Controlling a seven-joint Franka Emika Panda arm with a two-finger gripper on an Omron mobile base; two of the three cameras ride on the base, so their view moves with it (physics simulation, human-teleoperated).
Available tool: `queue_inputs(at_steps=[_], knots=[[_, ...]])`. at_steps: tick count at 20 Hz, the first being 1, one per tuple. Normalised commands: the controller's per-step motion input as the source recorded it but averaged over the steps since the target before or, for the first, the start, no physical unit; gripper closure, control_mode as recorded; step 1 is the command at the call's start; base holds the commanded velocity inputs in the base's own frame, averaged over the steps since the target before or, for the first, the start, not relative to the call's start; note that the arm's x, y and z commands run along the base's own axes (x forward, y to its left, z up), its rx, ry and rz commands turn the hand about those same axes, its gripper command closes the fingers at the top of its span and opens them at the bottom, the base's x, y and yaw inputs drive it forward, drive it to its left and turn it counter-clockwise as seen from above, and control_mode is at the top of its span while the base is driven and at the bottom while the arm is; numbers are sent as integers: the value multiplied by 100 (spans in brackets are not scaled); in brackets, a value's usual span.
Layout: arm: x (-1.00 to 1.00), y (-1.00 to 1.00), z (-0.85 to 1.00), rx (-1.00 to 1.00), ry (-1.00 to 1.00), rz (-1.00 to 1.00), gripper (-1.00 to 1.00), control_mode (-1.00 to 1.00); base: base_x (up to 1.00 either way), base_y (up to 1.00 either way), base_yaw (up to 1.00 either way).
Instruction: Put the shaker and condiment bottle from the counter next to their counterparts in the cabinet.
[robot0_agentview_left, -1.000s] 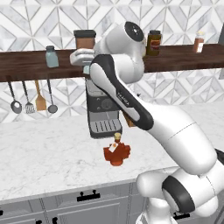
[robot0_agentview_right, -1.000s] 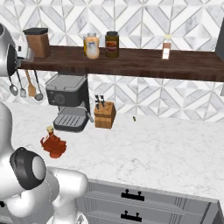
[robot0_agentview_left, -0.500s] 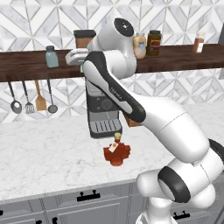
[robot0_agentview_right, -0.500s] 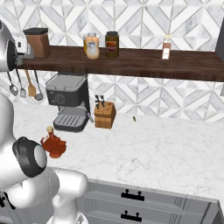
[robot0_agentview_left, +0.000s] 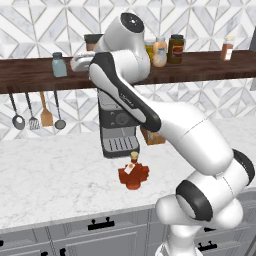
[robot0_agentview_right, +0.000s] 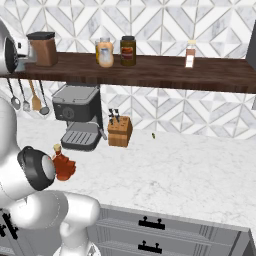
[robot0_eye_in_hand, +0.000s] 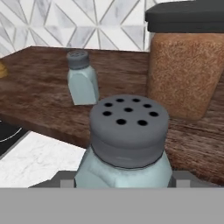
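From my hand view I see the shaker (robot0_eye_in_hand: 127, 144) up close, its dark cap with little holes facing me, and it sits right between the two finger tips, so my gripper (robot0_eye_in_hand: 124, 181) is closed on it. Past it, farther along the wooden shelf (robot0_eye_in_hand: 39, 83), stands the other shaker (robot0_eye_in_hand: 82, 78) that looks just the same, apart from mine. To the right in that view is the tall brown canister (robot0_eye_in_hand: 186, 65) with its black lid, very near the shaker I hold. The left base view shows me different things: the white arm reaches up to the shelf (robot0_agentview_left: 210, 67), and the matching shaker (robot0_agentview_left: 59, 65) stands to the left of where the hand ends. I cannot see the held shaker there because the arm is in the way. Down on the counter (robot0_agentview_left: 50, 180) the red condiment bottle (robot0_agentview_left: 133, 174) sits in front of the coffee machine (robot0_agentview_left: 117, 127). The right base view shows the bottle (robot0_agentview_right: 62, 164) partly behind the arm, the canister (robot0_agentview_right: 42, 48) at the left end of the shelf, and the jars (robot0_agentview_right: 115, 50) near the middle with a slim red bottle (robot0_agentview_right: 190, 53) farther right. A knife block (robot0_agentview_right: 119, 131) stands beside the coffee machine there.
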Motion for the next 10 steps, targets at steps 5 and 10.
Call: queue_inputs(at_steps=[5, 10], knots=[[41, 12, -6, 0, -4, 0, 100, -100, 0, 0, 0], [22, 15, -5, 0, -5, 0, 100, -100, 0, 0, 0]])
